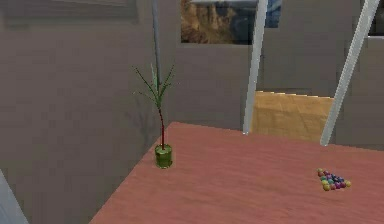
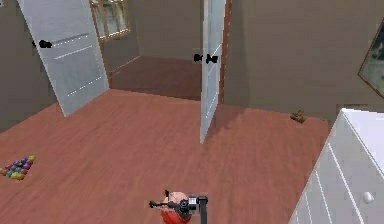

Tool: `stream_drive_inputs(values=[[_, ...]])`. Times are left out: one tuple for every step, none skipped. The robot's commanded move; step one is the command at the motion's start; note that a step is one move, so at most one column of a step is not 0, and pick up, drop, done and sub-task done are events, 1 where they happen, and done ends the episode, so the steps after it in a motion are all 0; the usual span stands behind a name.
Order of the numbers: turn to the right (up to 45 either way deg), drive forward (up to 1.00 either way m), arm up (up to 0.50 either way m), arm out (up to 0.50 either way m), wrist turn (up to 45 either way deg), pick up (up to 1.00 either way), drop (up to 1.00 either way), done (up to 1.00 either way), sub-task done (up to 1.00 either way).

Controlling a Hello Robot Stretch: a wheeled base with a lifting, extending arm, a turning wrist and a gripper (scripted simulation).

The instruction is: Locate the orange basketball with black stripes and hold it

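Low in the arm side view, my gripper point(image 2: 160, 205) reaches left from its dark body, close to the bottom edge. A small orange-pink rounded blob point(image 2: 177, 196) sits right at the gripper, with red-brown floor behind it. Its stripes cannot be made out, and I cannot tell whether the gripper holds it or anything else.
A thin plant in a green pot point(image 1: 163, 155) and a cluster of small coloured balls point(image 1: 332, 180) stand on the red-brown floor; the balls point(image 2: 17, 168) appear again. Two white doors point(image 2: 65, 55) point(image 2: 213, 70) stand ajar. A white dresser point(image 2: 345, 175) is at right, with a small brown object point(image 2: 298, 117) by the far wall.
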Motion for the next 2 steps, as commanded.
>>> stream_drive_inputs(values=[[0.0, 0.0, 0.0, 0.0, 27.0, 0.0, 0.0, 0.0, 0.0], [0.0, 0.0, -0.3, 0.0, 0.0, 0.0, 0.0, 0.0, 0.0]])
